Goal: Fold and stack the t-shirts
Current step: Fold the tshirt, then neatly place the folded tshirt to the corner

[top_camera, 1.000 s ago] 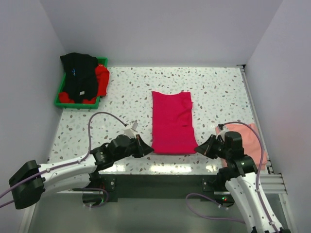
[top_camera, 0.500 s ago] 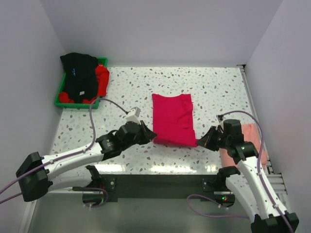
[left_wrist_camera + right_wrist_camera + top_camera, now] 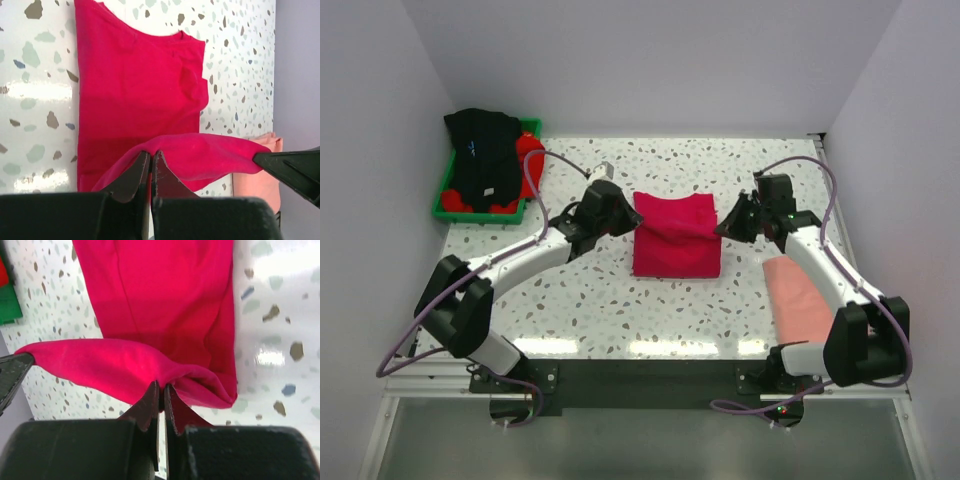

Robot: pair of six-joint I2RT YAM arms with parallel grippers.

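The left fingers (image 3: 146, 160) are pressed together on one near-hem corner of the crimson-pink t-shirt (image 3: 675, 255). The right fingers (image 3: 155, 395) pinch the opposite corner, so the hem hangs as a raised band above the flat cloth, already travelling toward 12 o'clock to halve the shirt. It lies mid-tabletop (image 3: 620, 300), with a folded salmon-pink t-shirt (image 3: 800, 300) at its 4 o'clock, likely the stack's base, while a black t-shirt (image 3: 485, 160) and a bright red t-shirt (image 3: 528, 165) sit in the green tray (image 3: 445, 200) at 10 o'clock.
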